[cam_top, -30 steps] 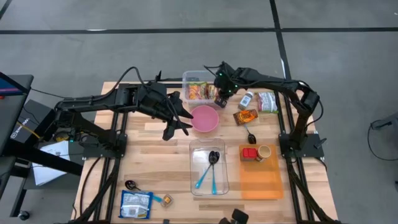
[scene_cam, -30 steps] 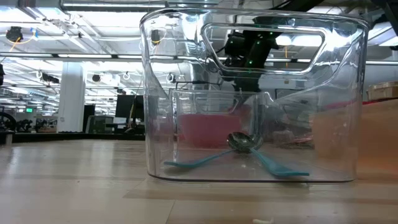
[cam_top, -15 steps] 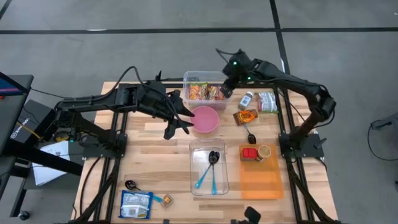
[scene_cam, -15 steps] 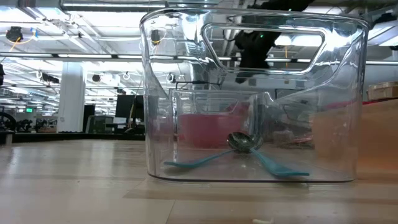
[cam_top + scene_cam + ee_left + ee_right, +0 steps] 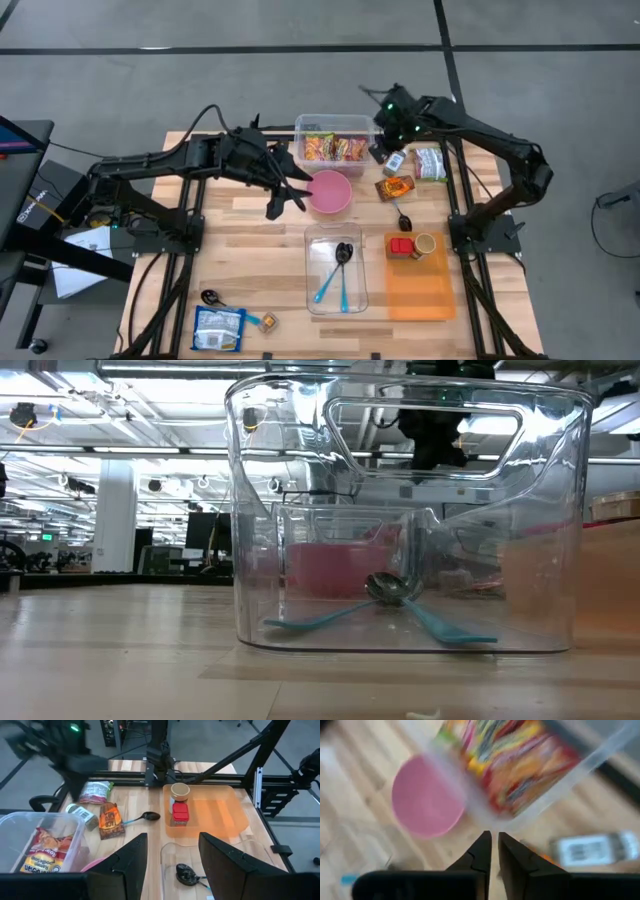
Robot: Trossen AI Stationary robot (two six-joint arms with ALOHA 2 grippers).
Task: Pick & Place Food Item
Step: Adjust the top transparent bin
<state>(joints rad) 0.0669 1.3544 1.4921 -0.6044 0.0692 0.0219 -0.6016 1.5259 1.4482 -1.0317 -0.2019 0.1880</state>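
Right wrist view: right tool (image 5: 493, 851) has its fingers pressed nearly together with nothing between them, hanging above the edge of the clear plastic tub of bright snack packets (image 5: 520, 760). High view puts this tool (image 5: 385, 147) at the tub's (image 5: 330, 140) 3 o'clock rim, the round pink bowl (image 5: 329, 191) at the tool's 7 o'clock. No food item is held yet. To do the pick well, I judge: spread the fingers, centre over one packet, descend clear of the tub wall. Left tool (image 5: 283, 185), half spread, waits at the bowl's 9 o'clock.
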